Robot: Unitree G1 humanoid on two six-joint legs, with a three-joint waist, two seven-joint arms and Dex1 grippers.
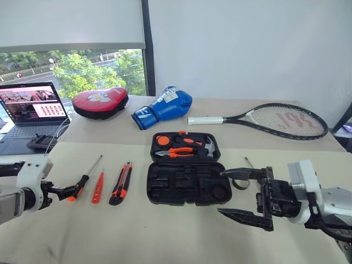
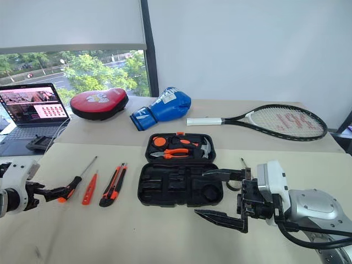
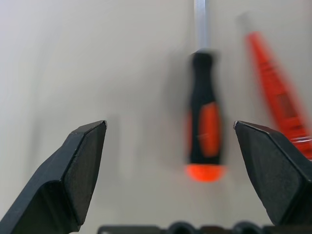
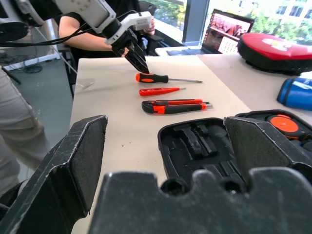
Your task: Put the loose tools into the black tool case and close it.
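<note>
Hovering near the tabletop's left edge, left gripper [image 1: 70, 192] has its fingers spread wide, nothing between them; tips sit just above the butt of a black-and-orange screwdriver [image 1: 83, 182], contact can't be confirmed. Right gripper [image 1: 242, 194] hangs above the table right of the case, fingers fully spread, holding nothing.

Black tool case [image 1: 185, 183] lies open mid-table, lid half toward the far edge holding pliers [image 1: 177, 153], hammer [image 1: 208, 146] and tape measure [image 1: 163, 140]; near half's recesses look empty. Left of the case, in a row: utility knife [image 1: 120, 183], slim orange tester screwdriver [image 1: 98, 187], then the black-and-orange screwdriver.

Second screwdriver [image 1: 248, 162] is mostly hidden behind the right gripper, only its shaft tip shows. A small dark ring [image 1: 240, 183] beside the case's right edge is partly covered; can't make it out. Left wrist view is blurred.
</note>
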